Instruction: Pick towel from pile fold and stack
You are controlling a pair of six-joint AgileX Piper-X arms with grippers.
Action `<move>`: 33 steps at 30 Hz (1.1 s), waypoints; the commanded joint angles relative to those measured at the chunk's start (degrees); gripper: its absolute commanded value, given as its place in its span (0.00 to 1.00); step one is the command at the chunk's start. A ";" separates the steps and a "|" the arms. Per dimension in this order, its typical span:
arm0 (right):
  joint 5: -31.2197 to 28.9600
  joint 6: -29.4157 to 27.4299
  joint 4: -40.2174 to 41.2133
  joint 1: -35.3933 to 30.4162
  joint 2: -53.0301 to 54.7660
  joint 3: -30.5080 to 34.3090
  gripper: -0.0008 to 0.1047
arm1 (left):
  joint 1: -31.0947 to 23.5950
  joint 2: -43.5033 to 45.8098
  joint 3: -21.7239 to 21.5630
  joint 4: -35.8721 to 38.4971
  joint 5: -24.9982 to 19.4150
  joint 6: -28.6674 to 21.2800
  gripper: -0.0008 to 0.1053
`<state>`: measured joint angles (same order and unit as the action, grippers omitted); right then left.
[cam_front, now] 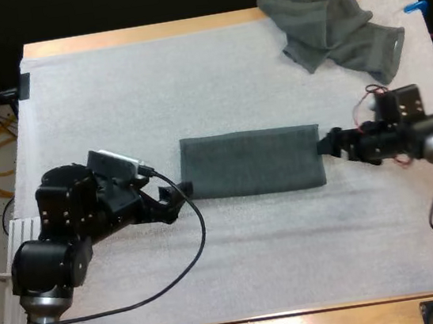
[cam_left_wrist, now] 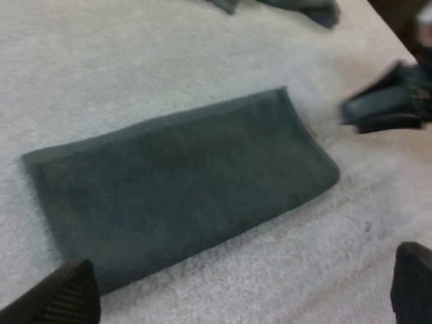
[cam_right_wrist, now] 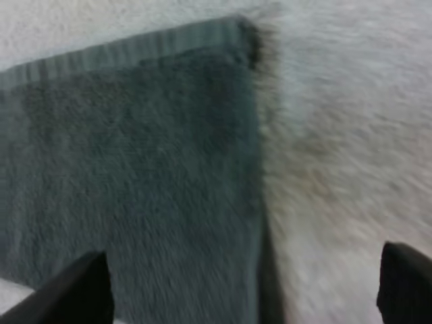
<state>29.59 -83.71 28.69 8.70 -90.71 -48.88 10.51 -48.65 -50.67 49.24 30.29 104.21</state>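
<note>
The folded towel (cam_front: 251, 162) is soft, matt grey-green terry cloth with a ribbed woven hem; the crumpled towel (cam_front: 335, 30) looks the same. The white mat (cam_front: 152, 98) is fuzzy and foam-like. The tabletop (cam_front: 144, 33) edge is smooth pale wood.

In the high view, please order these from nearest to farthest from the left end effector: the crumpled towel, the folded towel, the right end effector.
Measured from the left end effector:
1. folded towel: one end lies just beside it, in the middle of the mat.
2. right end effector: at the opposite end of the folded towel.
3. crumpled towel: at the far right corner of the mat.
</note>
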 commanded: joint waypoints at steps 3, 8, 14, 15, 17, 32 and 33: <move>5.19 -0.46 -2.50 0.97 -4.06 -3.04 0.73 | 1.04 -0.08 -0.32 -0.19 0.27 0.06 0.80; 5.72 0.63 -2.54 2.53 -9.63 -7.14 0.73 | 1.11 -0.55 -0.32 -0.19 0.27 0.63 0.80; 8.33 2.59 -1.24 3.53 -13.71 -10.06 0.73 | 1.11 -0.55 -0.32 -0.19 0.27 1.29 0.80; 8.55 2.45 -0.49 3.63 -14.10 -10.36 0.73 | 1.11 -0.55 -0.32 -0.19 0.27 1.40 0.80; 9.55 2.43 0.21 3.64 -14.30 -10.51 0.71 | 1.11 -0.55 -0.32 -0.19 0.27 1.38 0.80; -23.40 -17.70 15.73 3.46 -5.03 -10.51 0.01 | 1.11 -0.55 -0.32 0.12 1.21 1.38 0.80; -26.12 -19.25 16.48 3.46 -3.98 -10.51 0.01 | 1.11 -0.55 -0.32 0.12 1.49 1.38 0.80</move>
<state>8.90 -101.54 43.94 12.23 -95.26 -59.11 11.40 -49.18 -50.67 49.38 31.08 105.34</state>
